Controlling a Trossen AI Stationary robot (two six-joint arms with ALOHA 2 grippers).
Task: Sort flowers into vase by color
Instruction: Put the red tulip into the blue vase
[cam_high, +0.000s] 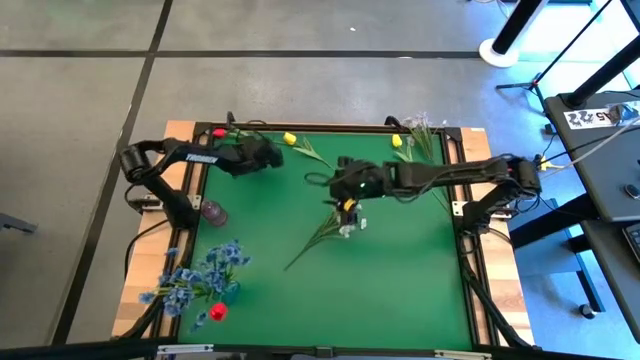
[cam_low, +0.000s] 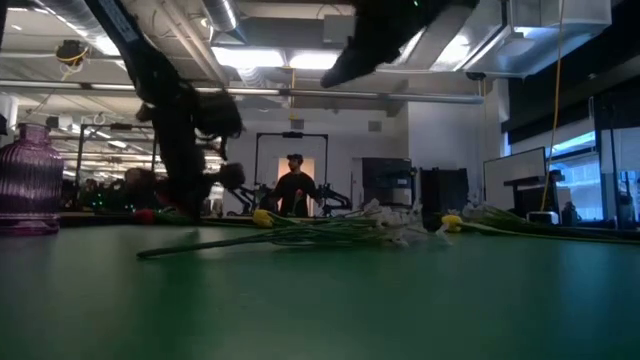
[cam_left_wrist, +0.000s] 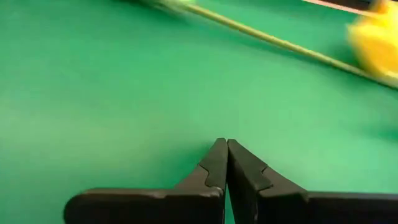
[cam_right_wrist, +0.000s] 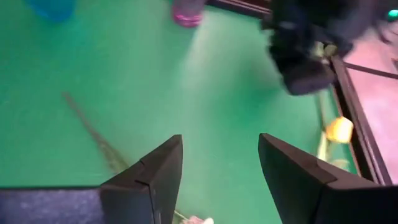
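A green worktop (cam_high: 400, 290) seen from above, with two dark robot arms reaching over it. The landmark is a small purple vase (cam_high: 214, 211) near the worktop's left edge.

The right claw (cam_high: 347, 212) hovers well to the right of the purple vase, near the worktop's middle, its two fingers spread apart and holding nothing. Directly under it lies a pale blossom flower (cam_high: 322, 232), its long stem slanting back toward the vase.

The left claw (cam_high: 272, 155) sits beyond the purple vase, near the far edge, its fingers pressed together on nothing. Just past it lies a yellow tulip (cam_high: 290, 138). A second yellow tulip (cam_high: 397, 141) and a pale lilac cluster (cam_high: 420, 124) lie far from the vase, at the far right.

On the near side of the purple vase stand a bunch of blue blossoms (cam_high: 205, 272) and a red tulip (cam_high: 217, 311), apparently already sorted.

The step in hand looks like picking up the pale flower. Next, the right claw likely needs to descend and close on the stem.
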